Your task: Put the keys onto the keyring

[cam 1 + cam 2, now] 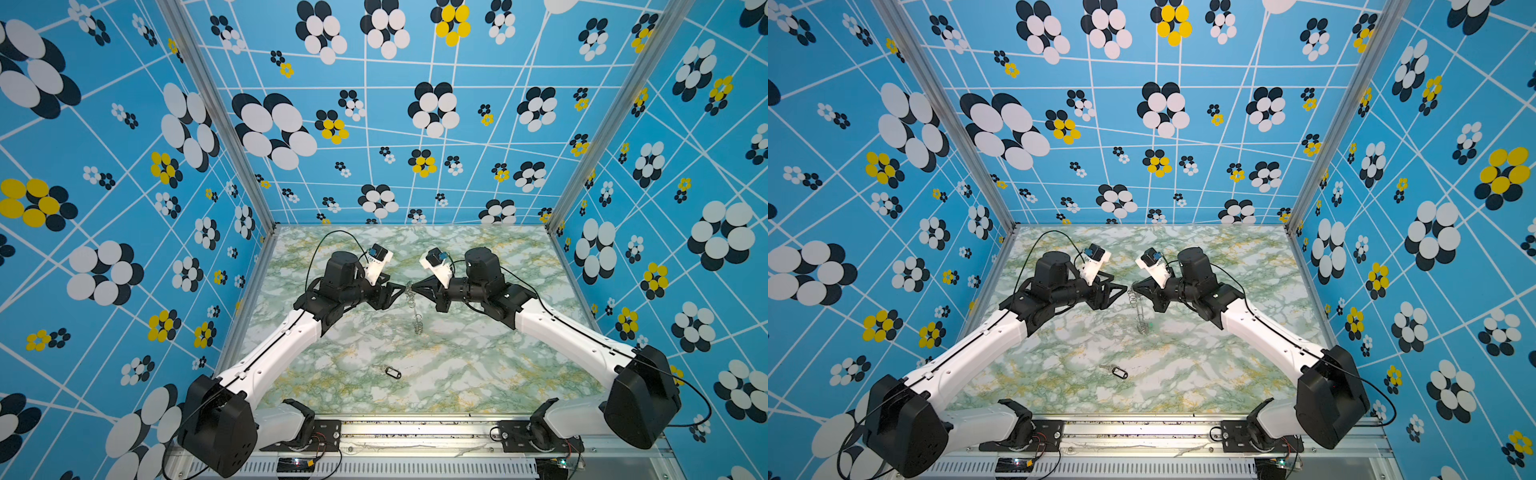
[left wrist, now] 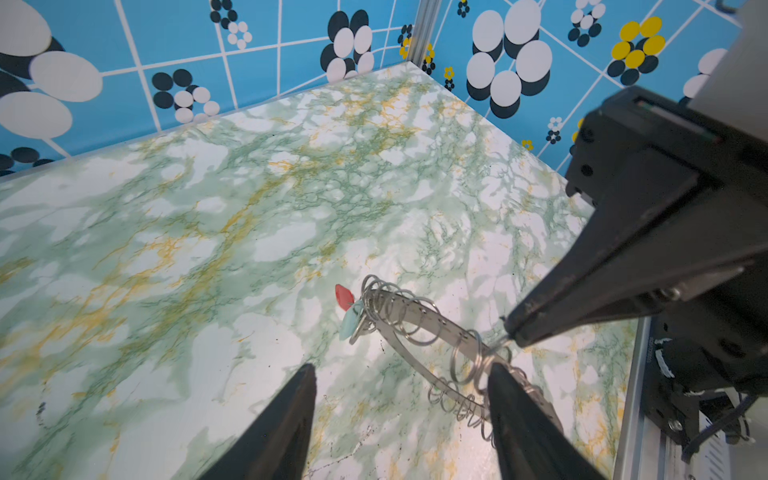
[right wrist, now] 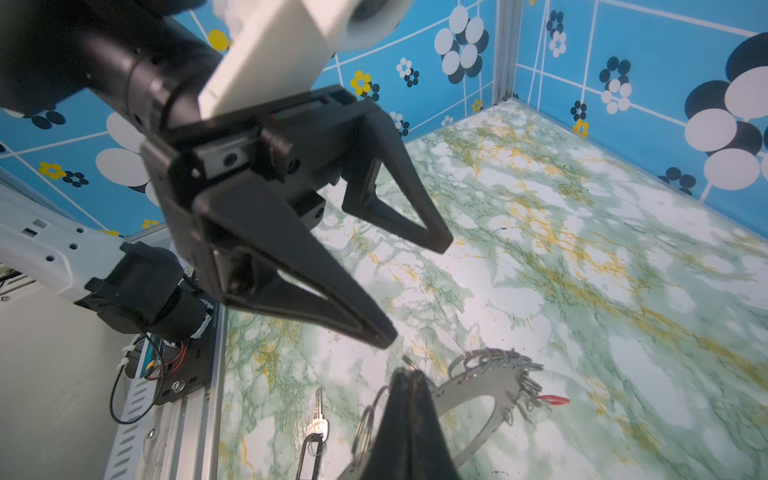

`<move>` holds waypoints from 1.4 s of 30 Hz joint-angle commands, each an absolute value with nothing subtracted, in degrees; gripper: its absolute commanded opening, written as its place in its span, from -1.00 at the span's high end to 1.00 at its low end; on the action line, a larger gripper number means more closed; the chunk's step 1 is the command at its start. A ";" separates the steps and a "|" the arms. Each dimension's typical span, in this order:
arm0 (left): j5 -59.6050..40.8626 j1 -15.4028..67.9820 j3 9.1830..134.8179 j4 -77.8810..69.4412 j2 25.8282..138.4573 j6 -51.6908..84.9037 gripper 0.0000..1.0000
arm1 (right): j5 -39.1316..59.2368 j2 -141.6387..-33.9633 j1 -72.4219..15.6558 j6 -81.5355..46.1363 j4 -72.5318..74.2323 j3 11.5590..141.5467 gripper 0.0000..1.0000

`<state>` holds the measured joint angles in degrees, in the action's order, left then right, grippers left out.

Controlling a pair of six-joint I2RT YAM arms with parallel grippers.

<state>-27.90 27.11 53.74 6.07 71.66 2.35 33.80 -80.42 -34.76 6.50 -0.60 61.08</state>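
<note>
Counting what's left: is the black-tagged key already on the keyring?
No, the black-tagged key lies alone on the table, apart from the keyring.

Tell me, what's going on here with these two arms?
The right gripper, jaws shut on a wire loop, holds the keyring up by one edge. The left gripper faces it, jaws open, close to the ring. A red tag and a green tag hang at its other end; the black-tagged key lies apart on the table.

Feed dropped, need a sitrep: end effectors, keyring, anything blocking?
Right end effector shut on keyring, held on edge. Left end effector open beside it. Red tag, green tag at ring; black-tag key loose on table. Nothing blocking.
</note>
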 commanded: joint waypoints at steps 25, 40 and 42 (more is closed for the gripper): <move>-12.48 29.00 50.81 2.38 66.84 3.09 -0.24 | 42.31 -78.84 -33.42 7.37 -2.68 64.78 1.00; -8.59 29.18 47.55 2.22 60.24 4.92 0.01 | 39.18 -78.82 -33.48 6.95 -4.56 65.52 1.00; -8.54 29.27 48.06 3.68 60.79 5.79 0.01 | 34.13 -79.96 -33.47 5.10 -6.58 65.58 1.00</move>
<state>-8.10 29.32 48.69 3.09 60.64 4.32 38.74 -79.24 -33.71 6.66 -3.53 63.72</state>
